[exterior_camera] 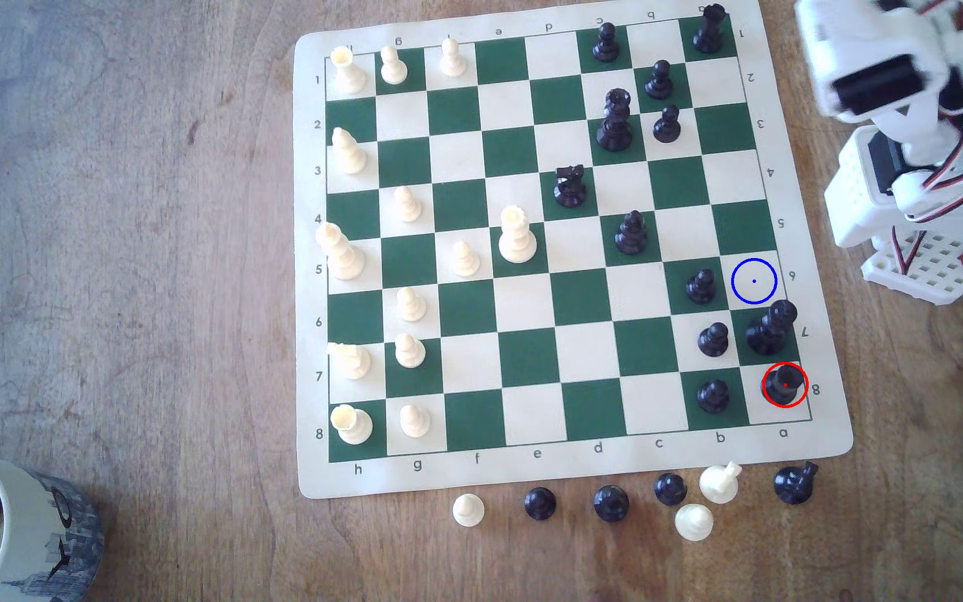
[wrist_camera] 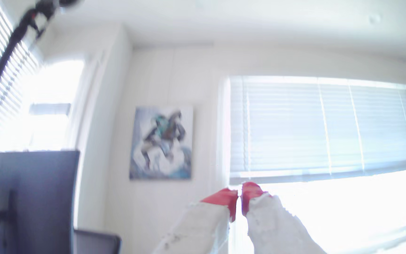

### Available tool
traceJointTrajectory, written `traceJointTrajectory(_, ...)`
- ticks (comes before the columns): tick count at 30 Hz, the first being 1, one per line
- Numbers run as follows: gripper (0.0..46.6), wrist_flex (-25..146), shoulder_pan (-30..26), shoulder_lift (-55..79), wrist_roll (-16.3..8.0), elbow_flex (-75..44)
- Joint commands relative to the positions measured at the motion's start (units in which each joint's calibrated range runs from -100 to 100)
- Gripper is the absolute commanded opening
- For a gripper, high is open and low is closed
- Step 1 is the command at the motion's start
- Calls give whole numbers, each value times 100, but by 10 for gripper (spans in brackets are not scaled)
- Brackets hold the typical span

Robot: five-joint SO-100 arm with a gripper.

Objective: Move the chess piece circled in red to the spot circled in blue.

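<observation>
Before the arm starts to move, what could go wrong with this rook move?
1. A taller black piece stands between the ringed rook and the blue-ringed square; a low carry may topple it.
2. A pawn stands close beside the rook, so opened fingers could nudge it.
3. The gripper points at the room, tips together; it must open first.

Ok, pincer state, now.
Pincer: closed, red tips together, holding nothing; the red-circled rook sits untouched on its corner square.
</observation>
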Motion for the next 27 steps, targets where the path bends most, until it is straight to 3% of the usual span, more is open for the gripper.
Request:
traceJointTrajectory(1,2,3114,199,-11,-24,-1209)
traceJointTrajectory(3,2,4621,269,-11,-24,-1644)
traceJointTrajectory(8,14,6553,183,6,-10,-2352)
traceJointTrajectory(11,2,7094,-5,74,200,-2542)
traceJointTrajectory(17,2,8871,-1201,965,586,-3811)
traceJointTrajectory(27,2,9748,-2077,2238,552,-4228)
